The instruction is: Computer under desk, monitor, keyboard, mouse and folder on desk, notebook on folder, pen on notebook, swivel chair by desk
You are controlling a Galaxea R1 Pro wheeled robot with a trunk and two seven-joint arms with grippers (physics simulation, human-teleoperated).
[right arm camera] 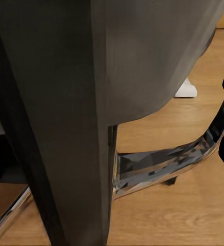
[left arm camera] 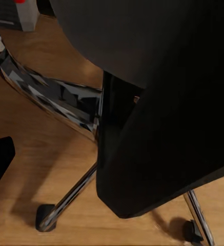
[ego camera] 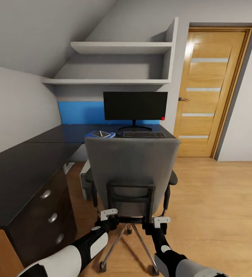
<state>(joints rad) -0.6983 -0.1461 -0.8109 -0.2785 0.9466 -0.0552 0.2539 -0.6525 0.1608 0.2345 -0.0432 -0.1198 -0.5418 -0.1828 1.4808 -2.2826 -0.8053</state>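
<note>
Grey padding fills the middle of the head view: the swivel chair (ego camera: 131, 173) stands with its back to the robot, facing the far run of the black L-shaped bench (ego camera: 22, 169), and its chrome spokes fan out over the light-wood floor (ego camera: 218, 207). Both arms are in low behind it. The left gripper (ego camera: 107, 219) sits at the lower left corner of the backrest frame and the right gripper (ego camera: 159, 227) at the lower right corner, each right up against the chair; whether the jaws are spread or pinching the frame, I cannot tell, on either side.

Up on the bench, the monitor (ego camera: 135, 105) stands upright on its curved foot in front of the blue wall panel (ego camera: 80, 112), with the keyboard (ego camera: 144, 134) lying flat just before it. Left of the keyboard, the blue folder (ego camera: 100, 134) peeks over the chair's top edge with something small and light on it, too small to name. A light-grey box, the computer (ego camera: 86, 181), shows under the bench, just left of the chair.

The left wrist view looks along the dark underside of the seat to a chrome spoke (left arm camera: 65, 202) and its caster. Three silver-knobbed drawers (ego camera: 51, 217) front the near end of the bench, and a wooden door (ego camera: 212, 92) stands shut at right.
</note>
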